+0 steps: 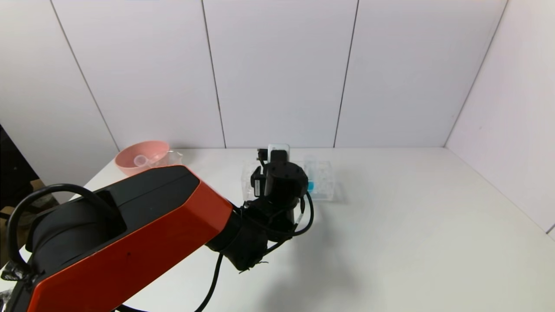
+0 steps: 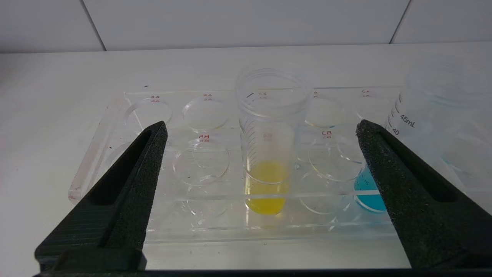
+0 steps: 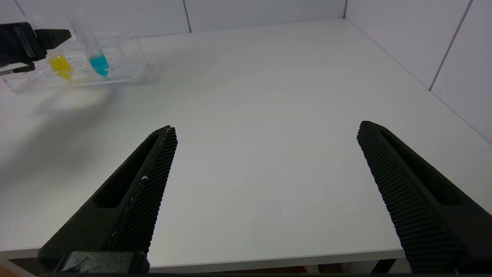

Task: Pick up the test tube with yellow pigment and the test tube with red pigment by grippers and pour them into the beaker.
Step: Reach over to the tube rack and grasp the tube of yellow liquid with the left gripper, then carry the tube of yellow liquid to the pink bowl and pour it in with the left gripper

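- left claw (image 2: 261, 129) spread wide, low over the tabletop (image 1: 412, 234), just in front of the rack (image 2: 115, 115), holding nothing
- yellow tube (image 2: 267, 154) stands upright in a rack hole, centred in the gap between the 2 fingers (image 2: 146, 169), untouched by either
- yellow liquid fills only the tube's lowest part; its mouth is open
- blue tube (image 2: 369, 192) sits in the rack beside the yellow one, partly hidden by 1 finger
- head view: left arm (image 1: 130, 234) reaches across to the rack (image 1: 323, 184) near the back wall, covering most of it
- pink bowl (image 1: 142, 157) at the tabletop's far left; beaker (image 1: 173, 157) just beside it, touching or not cannot tell
- right claw (image 3: 265, 130) spread wide, holding nothing, over bare tabletop well apart from the rack
- right wrist view: yellow tube (image 3: 59, 65) and blue tube (image 3: 98, 61) far off in the rack, left claw (image 3: 42, 44) at them
- red tube not visible in any view
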`<state>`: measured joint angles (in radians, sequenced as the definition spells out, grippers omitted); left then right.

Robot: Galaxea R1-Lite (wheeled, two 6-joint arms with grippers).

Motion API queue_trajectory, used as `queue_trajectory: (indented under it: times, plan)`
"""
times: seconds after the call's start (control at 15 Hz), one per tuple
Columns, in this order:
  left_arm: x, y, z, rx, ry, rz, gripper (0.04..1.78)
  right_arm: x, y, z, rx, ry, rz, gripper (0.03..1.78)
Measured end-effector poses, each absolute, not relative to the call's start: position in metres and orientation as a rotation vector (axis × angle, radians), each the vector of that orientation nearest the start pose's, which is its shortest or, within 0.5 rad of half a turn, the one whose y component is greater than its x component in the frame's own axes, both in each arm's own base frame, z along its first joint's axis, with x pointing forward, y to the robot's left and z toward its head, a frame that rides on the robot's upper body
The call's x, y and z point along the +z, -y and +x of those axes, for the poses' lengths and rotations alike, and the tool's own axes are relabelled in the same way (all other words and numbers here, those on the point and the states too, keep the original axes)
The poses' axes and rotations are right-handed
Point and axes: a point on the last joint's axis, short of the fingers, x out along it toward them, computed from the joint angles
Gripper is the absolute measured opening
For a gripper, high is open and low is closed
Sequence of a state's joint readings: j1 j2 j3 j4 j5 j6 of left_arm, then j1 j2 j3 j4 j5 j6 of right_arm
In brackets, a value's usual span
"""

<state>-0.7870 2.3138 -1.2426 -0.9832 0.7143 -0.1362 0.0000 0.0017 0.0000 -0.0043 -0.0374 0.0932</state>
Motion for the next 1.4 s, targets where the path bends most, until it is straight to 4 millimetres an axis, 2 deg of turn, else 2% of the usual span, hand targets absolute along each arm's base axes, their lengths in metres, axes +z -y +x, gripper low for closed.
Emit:
queue_trajectory:
  times: [0.2, 0.47, 0.53, 0.67, 0.93, 1.13, 1.4]
  plan:
    - [0.098, 0.309, 0.329, -0.071, -0.061, -0.073, 1.35, 0.076, 0.001, -0.023, -0.038, 0.004, 0.093, 1.71]
    - [0.098, 0.309, 0.329, -0.071, -0.060, -0.073, 0.60, 0.076, 0.001, -0.023, -0.038, 0.004, 0.093, 1.71]
    - [0.098, 0.309, 0.329, -0.072, -0.060, -0.073, 0.48, 0.076, 0.001, -0.023, -0.037, 0.004, 0.093, 1.71]
    - [0.099, 0.309, 0.329, -0.073, -0.059, -0.074, 0.42, 0.076, 0.001, -0.023, -0.037, 0.004, 0.093, 1.71]
    - [0.106, 0.310, 0.330, -0.075, -0.041, -0.062, 0.42, 0.076, 0.001, -0.023, -0.037, 0.004, 0.093, 1.71]
    - [0.121, 0.309, 0.328, -0.097, -0.017, -0.051, 0.42, 0.076, 0.001, -0.023, -0.037, 0.004, 0.093, 1.71]
    - [0.153, 0.305, 0.324, -0.108, 0.033, -0.039, 0.42, 0.076, 0.001, -0.023, -0.037, 0.004, 0.093, 1.71]
